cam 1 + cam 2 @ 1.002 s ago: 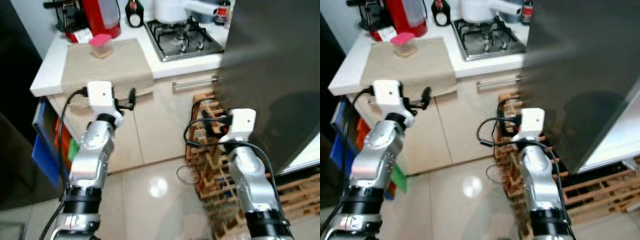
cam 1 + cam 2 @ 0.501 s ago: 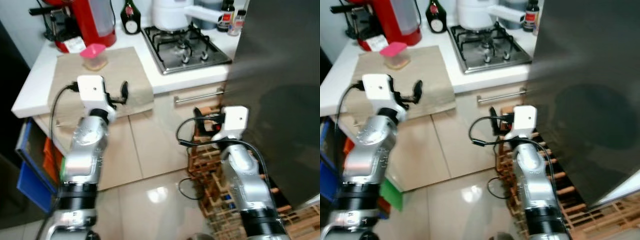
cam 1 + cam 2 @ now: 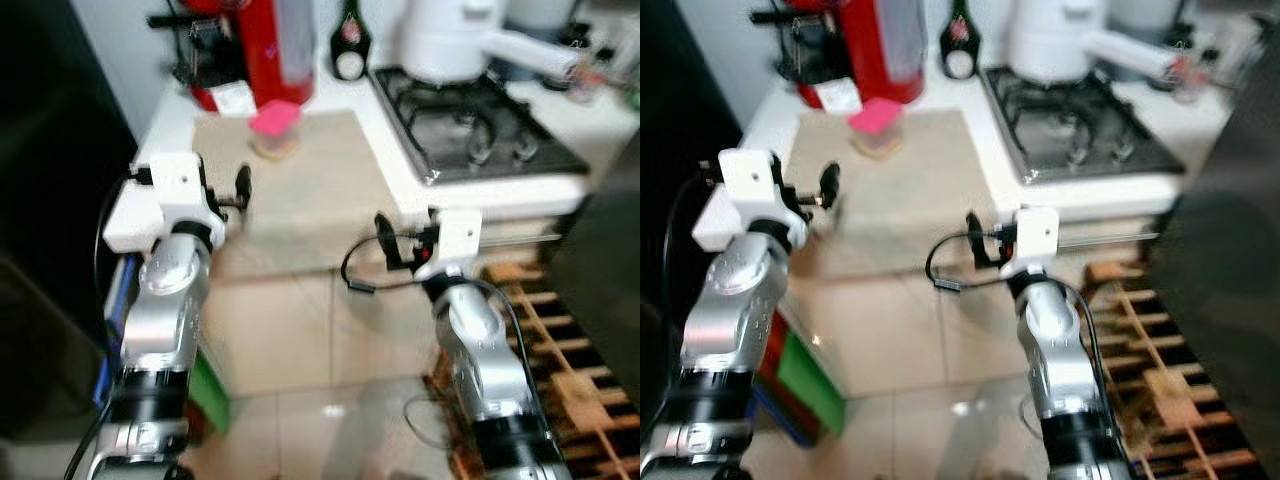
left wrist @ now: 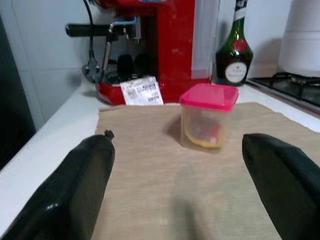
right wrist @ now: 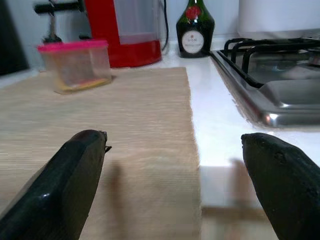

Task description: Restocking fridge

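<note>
A clear container with a pink lid [image 3: 273, 128] stands on a beige mat [image 3: 310, 180] on the white counter, close to a red coffee machine. My left gripper [image 3: 240, 187] is open at the counter's front left edge and points at the container [image 4: 207, 122], a short way from it. My right gripper [image 3: 385, 238] is open too, level with the counter's front edge further right. In the right wrist view the container [image 5: 75, 65] stands far across the mat. Neither gripper holds anything.
Behind the mat stand the red coffee machine [image 3: 250, 50] and a dark bottle [image 3: 347, 45]. A gas hob [image 3: 480, 130] with a white appliance [image 3: 445, 40] lies to the right. The dark fridge [image 3: 1240, 250] and a wooden rack [image 3: 560, 340] stand at right, and coloured boards beside the counter at left.
The view has swung left and closer to the counter, pushing the fridge to the right edge. Both grippers now sit level with the counter's front edge and face the mat.
</note>
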Robot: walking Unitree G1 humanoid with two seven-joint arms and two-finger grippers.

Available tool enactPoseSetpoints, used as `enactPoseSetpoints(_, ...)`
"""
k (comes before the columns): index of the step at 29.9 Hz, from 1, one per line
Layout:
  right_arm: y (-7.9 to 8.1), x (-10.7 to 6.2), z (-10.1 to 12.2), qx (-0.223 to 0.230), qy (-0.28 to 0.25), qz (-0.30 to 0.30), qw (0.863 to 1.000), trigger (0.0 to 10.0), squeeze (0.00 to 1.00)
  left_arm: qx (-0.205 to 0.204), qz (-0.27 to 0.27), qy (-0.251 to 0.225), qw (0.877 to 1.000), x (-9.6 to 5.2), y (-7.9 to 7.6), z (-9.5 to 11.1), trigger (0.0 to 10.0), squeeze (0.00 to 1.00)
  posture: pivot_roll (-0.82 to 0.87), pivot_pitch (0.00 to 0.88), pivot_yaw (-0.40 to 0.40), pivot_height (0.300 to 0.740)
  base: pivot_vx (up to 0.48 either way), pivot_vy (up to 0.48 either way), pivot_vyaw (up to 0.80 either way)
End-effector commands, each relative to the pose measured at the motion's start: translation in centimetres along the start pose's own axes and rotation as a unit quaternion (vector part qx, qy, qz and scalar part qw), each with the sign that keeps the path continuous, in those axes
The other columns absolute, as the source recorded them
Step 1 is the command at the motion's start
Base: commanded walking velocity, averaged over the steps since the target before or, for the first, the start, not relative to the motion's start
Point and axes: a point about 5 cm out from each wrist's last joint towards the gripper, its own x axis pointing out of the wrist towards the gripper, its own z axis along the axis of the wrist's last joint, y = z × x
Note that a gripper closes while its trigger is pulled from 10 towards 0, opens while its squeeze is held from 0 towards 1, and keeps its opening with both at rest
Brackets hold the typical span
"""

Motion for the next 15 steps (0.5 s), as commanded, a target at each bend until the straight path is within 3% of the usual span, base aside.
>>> enactPoseSetpoints(1, 0.0, 0.1, 0.7, -0.009, -0.018, -0.003, 1.000, 10.0, 0.07, 0.002, -0.007, -0.011, 1.000, 0.1, 0.1, 0.7, 10.0, 0.00, -0.05, 0.000, 0.055, 0.740, 0.458, 0.000, 0.00)
enactPoseSetpoints(5, 0.1, 0.2, 1.1, -0.018, -0.026, -0.005, 1.000, 10.0, 0.08, 0.005, -0.016, -0.021, 1.000, 0.3, 0.2, 1.3, 10.0, 0.00, -0.04, 0.000, 0.054, 0.740, 0.466, 0.000, 0.00)
enactPoseSetpoints(8, 0.0, 0.3, 1.4, -0.023, -0.031, -0.008, 0.999, 10.0, 0.08, 0.022, -0.046, -0.026, 0.998, 0.5, -0.3, 1.7, 10.0, 0.00, -0.04, 0.000, 0.053, 0.740, 0.472, 0.000, -0.72)
enactPoseSetpoints(12, -0.1, 0.3, 1.9, -0.033, -0.046, -0.012, 0.998, 10.0, 0.08, 0.028, -0.058, -0.032, 0.997, 0.6, -0.5, 2.0, 10.0, 0.00, -0.04, 0.000, 0.051, 0.740, 0.000, 0.000, -0.17)
enactPoseSetpoints(15, -0.1, 0.2, 1.9, -0.034, -0.047, -0.011, 0.998, 10.0, 0.07, 0.031, -0.044, -0.030, 0.998, 1.0, 0.2, 2.3, 10.0, 0.00, -0.04, 0.000, 0.048, 0.740, 0.000, 0.000, 0.00)
